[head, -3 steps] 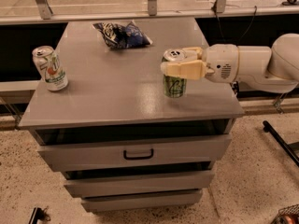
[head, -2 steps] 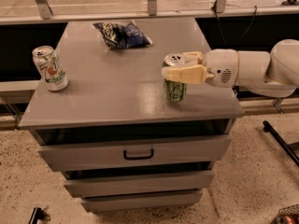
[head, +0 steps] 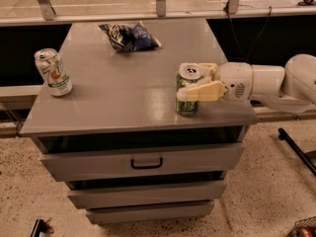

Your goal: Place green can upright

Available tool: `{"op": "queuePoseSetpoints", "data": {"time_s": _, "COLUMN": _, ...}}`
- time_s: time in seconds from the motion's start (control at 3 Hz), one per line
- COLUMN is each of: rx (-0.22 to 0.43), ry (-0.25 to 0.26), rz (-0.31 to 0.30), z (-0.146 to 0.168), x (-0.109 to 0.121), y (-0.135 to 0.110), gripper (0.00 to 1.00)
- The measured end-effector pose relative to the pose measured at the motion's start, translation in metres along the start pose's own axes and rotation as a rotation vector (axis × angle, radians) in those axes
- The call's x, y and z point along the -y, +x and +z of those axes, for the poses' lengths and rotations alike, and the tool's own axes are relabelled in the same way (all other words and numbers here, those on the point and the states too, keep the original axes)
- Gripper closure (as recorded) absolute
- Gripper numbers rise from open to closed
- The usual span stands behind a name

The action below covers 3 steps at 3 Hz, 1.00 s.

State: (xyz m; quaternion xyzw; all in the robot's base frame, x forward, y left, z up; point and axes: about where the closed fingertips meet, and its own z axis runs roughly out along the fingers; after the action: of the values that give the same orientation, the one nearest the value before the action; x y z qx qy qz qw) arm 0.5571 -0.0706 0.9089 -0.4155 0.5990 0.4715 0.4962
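Observation:
The green can (head: 187, 90) stands upright near the right front corner of the grey tabletop (head: 123, 98), with its silver top and pull tab facing up. My gripper (head: 191, 82) reaches in from the right at the end of the white arm (head: 261, 82). Its cream fingers (head: 202, 91) are open around the can's upper half, one in front and one behind. The can's base appears to rest on the tabletop.
A whitish can with a green logo and orange band (head: 53, 72) stands upright at the table's left edge. A blue chip bag (head: 129, 36) lies at the back middle. Drawers (head: 146, 162) sit under the tabletop. A rail with metal posts runs behind.
My gripper has lowered the green can and moved it slightly right, down to the tabletop. The other can and the bag have not moved.

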Motion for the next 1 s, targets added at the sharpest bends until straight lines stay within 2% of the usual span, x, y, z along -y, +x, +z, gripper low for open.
{"op": "queuePoseSetpoints", "data": {"time_s": 0.33, "rx": 0.000, "ry": 0.000, "rz": 0.000, "z": 0.000, "x": 0.000, "y": 0.000, "gripper": 0.00}}
{"op": "queuePoseSetpoints", "data": {"time_s": 0.67, "rx": -0.076, "ry": 0.020, "rz": -0.037, "z": -0.011, "x": 0.002, "y": -0.008, "gripper": 0.00}}
{"op": "queuePoseSetpoints", "data": {"time_s": 1.0, "rx": -0.176, "ry": 0.040, "rz": -0.086, "z": -0.034, "x": 0.000, "y": -0.026, "gripper": 0.00}}
